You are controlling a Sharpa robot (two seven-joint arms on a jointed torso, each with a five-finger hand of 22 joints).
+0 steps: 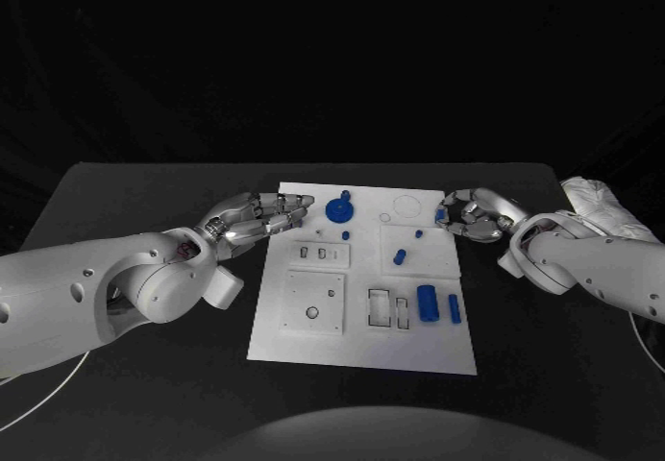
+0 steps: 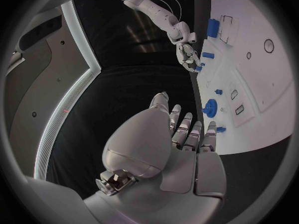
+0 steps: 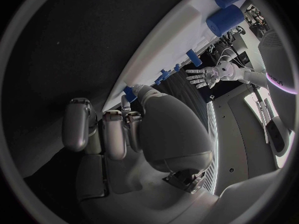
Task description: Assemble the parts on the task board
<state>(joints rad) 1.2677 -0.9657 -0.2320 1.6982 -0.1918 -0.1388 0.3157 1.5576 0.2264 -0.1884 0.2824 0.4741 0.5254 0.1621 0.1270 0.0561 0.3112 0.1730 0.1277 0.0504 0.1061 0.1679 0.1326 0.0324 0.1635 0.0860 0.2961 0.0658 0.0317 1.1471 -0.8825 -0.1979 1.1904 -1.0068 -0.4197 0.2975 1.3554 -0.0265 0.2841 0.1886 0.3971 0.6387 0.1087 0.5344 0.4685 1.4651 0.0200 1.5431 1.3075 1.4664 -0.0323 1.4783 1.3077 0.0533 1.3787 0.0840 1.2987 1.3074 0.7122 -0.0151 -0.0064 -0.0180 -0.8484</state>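
Note:
The white task board (image 1: pixel 416 346) lies mid-table with several blue parts on it: a round knob (image 1: pixel 339 206), a short peg (image 1: pixel 399 256) and a thick cylinder (image 1: pixel 427 303). My left hand (image 1: pixel 257 219) hovers at the board's far left edge with fingers stretched out and nothing in them; its fingertips (image 2: pixel 207 133) lie near the knob (image 2: pixel 211 107) and a tiny blue piece (image 2: pixel 220 130). My right hand (image 1: pixel 476 213) sits at the board's far right edge, fingers curled. Its thumb and a finger pinch a small blue part (image 3: pixel 129 93), also seen as a blue speck (image 1: pixel 441 215) by its fingers.
The board carries raised white blocks with slots (image 1: pixel 313 301) and rectangular recesses (image 1: pixel 380 305), plus a ring outline (image 1: pixel 406 206) near its far edge. Bare black table (image 1: pixel 138 192) surrounds the board. A thin white cable (image 1: pixel 41 403) runs along the near left.

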